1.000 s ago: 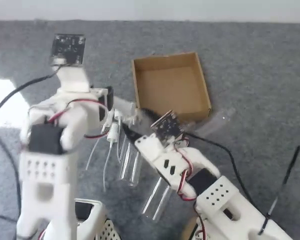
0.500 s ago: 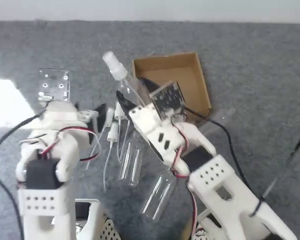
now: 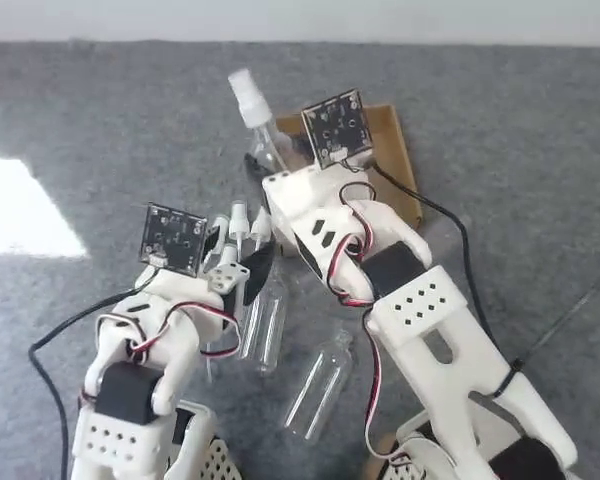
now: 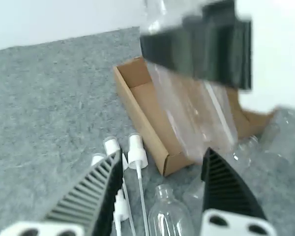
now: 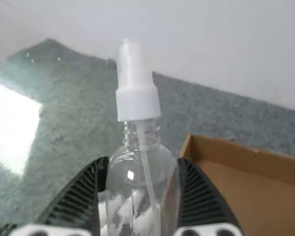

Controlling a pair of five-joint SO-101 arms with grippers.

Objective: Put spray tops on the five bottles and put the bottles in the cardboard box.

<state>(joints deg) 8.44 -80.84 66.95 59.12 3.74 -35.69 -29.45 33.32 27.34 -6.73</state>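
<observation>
Bottle (image 3: 264,140), 1, spray top fitted, pinched between jaws of right gripper (image 5: 140,196), raised by box (image 3: 405,175). Left gripper (image 4: 163,152) jaws spread, above loose spray tops (image 3: 242,222) and uncapped bottles (image 3: 264,318) lying on carpet (image 3: 80,120).

A: Right arm (image 3: 410,300) status?
B: It's stretching forward over the table. The right gripper (image 5: 140,169) is clamping a bottle (image 5: 137,145) by its body and holding it up in the air, spray end pointing away from the wrist.
A: Left?
B: Left arm (image 3: 145,340) is sitting folded low. The left gripper (image 4: 162,153) is hanging with jaws spread wide.
</observation>
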